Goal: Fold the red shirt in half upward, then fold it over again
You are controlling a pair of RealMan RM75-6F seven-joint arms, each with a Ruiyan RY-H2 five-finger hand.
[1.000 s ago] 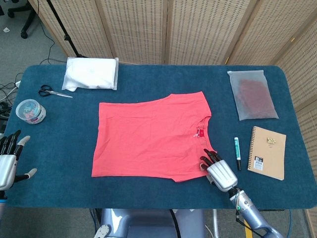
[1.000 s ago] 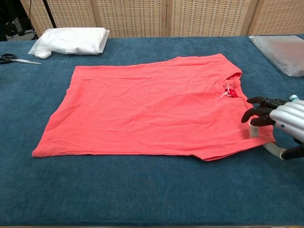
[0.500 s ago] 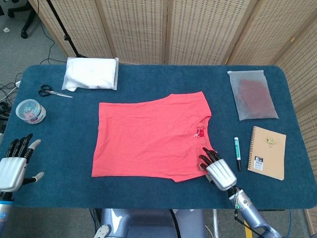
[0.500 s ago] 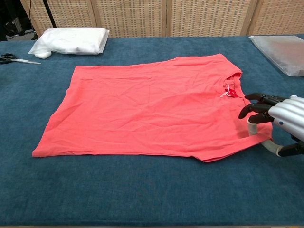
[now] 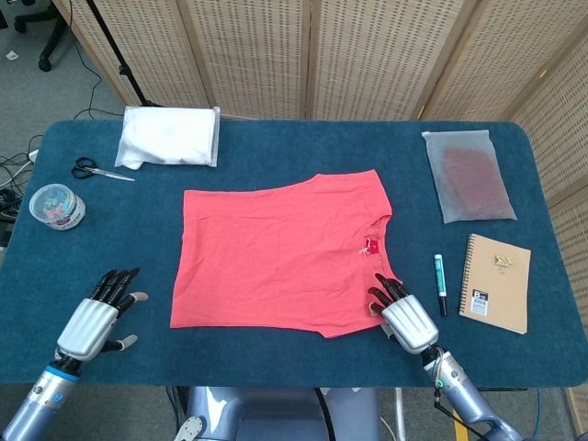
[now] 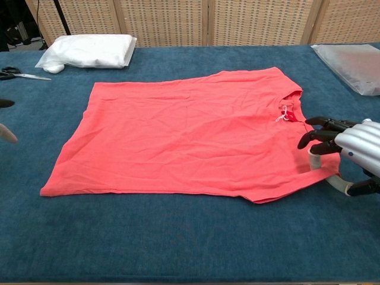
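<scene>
- Bare blue table (image 5: 276, 358) ran along the 6 o'clock edge, btwn left hand (image 5: 92, 323) and right hand (image 5: 405, 320); open passage.
- Red shirt (image 5: 280, 253) lay flat mid-table, low, nothing on it.
- 3 o'clock side crowded: marker (image 5: 439, 284) just beside right hand, notebook (image 5: 496, 282) past it, frosted pouch (image 5: 469, 175) at 2.
- 10–11 o'clock: white packet (image 5: 170, 135), scissors (image 5: 99, 170), tub (image 5: 57, 204).

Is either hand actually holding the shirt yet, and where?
Left hand holds nothing. Right hand is at the red shirt's near right corner, but a grip cannot be told.
</scene>
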